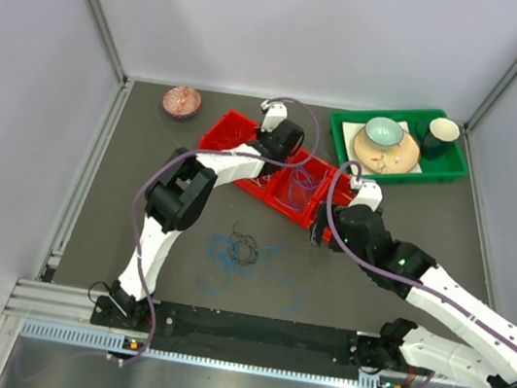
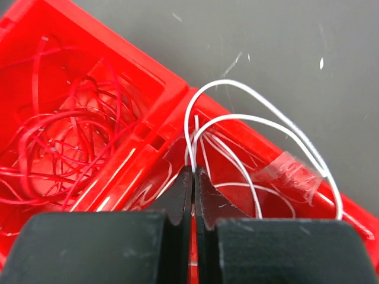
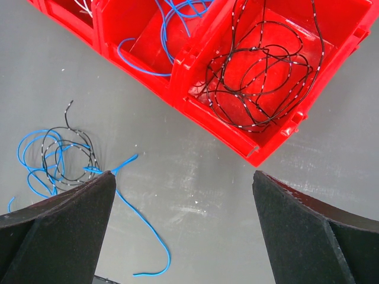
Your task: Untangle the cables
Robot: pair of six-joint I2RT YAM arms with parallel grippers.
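My left gripper [image 2: 193, 170] is shut on a thin white cable [image 2: 266, 115] whose loops arch over a compartment of the red tray [image 2: 160, 94]. Red cables [image 2: 65, 142] fill the neighbouring compartment. In the right wrist view, black cables [image 3: 260, 83] lie in the tray's end compartment and blue cables [image 3: 172, 23] in the one beside it. A tangle of blue and black cables [image 3: 59, 157] lies on the grey table, with a loose blue cable [image 3: 142, 231] trailing from it. My right gripper [image 3: 183, 183] hangs open above the table beside the tray corner, holding nothing.
A green tray [image 1: 440, 169] at the back right holds a plate, a bowl [image 1: 383, 131] and a dark cup [image 1: 439, 134]. A reddish bowl [image 1: 182, 101] sits at the back left. Grey walls enclose the table on three sides.
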